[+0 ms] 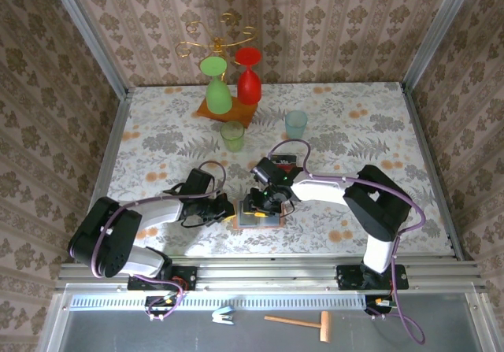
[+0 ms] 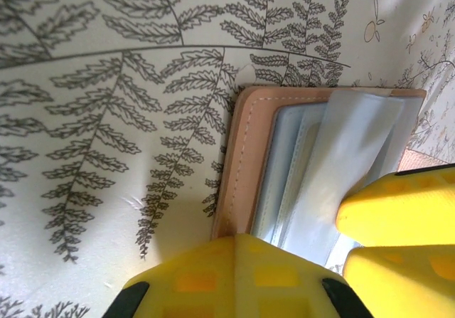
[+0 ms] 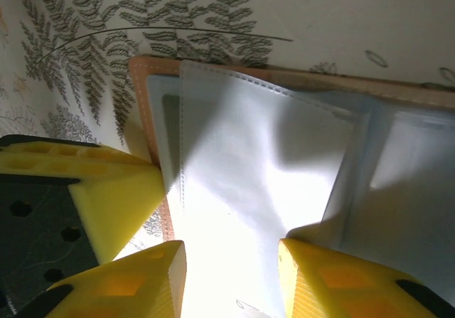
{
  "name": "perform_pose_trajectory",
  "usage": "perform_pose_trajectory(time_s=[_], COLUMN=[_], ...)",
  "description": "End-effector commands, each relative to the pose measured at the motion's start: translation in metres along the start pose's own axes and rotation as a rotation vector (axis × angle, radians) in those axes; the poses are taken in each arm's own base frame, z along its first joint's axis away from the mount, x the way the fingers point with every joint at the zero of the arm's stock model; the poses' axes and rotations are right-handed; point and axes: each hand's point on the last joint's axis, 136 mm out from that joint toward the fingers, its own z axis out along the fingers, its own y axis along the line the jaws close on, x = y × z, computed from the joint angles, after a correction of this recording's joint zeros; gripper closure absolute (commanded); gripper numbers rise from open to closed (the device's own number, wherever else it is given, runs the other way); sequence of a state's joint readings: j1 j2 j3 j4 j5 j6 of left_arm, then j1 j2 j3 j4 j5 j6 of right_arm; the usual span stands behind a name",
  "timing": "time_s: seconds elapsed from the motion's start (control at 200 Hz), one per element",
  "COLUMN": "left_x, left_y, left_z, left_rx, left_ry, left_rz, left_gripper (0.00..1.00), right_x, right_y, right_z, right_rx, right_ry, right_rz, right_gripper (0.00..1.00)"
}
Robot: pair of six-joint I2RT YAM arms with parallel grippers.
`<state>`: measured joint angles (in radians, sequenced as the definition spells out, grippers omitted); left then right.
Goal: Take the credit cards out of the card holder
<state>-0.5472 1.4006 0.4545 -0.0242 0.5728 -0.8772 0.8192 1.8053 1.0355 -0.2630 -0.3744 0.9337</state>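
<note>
From above, we see the holder (image 1: 260, 220) lying open on the table (image 1: 354, 124) near its front edge, with the left claw (image 1: 224, 209) at its left side and the right claw (image 1: 266, 201) over it. At the left wrist, that claw sits at the holder's tan edge; it is shut. At the right wrist, the claw stands fairly wide astride a clear sleeve (image 3: 249, 154), not pinching it. We judge the holder opened and see no cards in its clear sleeves.

Top camera looks down; both wrist cameras closely share the card holder (image 2: 240, 163).
</note>
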Motion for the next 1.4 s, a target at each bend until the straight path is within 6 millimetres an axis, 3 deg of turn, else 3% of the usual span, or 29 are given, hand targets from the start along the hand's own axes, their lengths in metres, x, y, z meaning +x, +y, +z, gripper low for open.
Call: perform_pose_trajectory(time_s=[0.0, 0.395, 0.765, 0.93, 1.395], left_x=[0.006, -0.002, -0.016, -0.018, -0.015], left_y=[0.015, 0.002, -0.042, -0.059, -0.044], left_z=[0.000, -0.007, -0.023, -0.019, 0.005], left_rx=[-0.063, -0.055, 0.053, 0.095, 0.069], left_ry=[0.031, 0.010, -0.059, -0.061, -0.029], left_rz=[-0.024, -0.011, 0.011, 0.023, -0.016], left_gripper=[0.96, 0.95, 0.87, 0.83, 0.73], right_x=[0.001, 0.001, 0.003, 0.003, 0.003], right_y=[-0.007, -0.003, -0.005, -0.009, -0.015], right_z=[-0.006, -0.007, -0.004, -0.002, -0.003], right_rx=[0.008, -0.066, -0.138, -0.162, -0.196], right_ry=[-0.013, -0.012, -0.003, -0.004, -0.007], right_rz=[-0.007, -0.011, -0.014, 0.002, 0.025], right_gripper=[0.61, 0.62, 0.67, 0.68, 0.69])
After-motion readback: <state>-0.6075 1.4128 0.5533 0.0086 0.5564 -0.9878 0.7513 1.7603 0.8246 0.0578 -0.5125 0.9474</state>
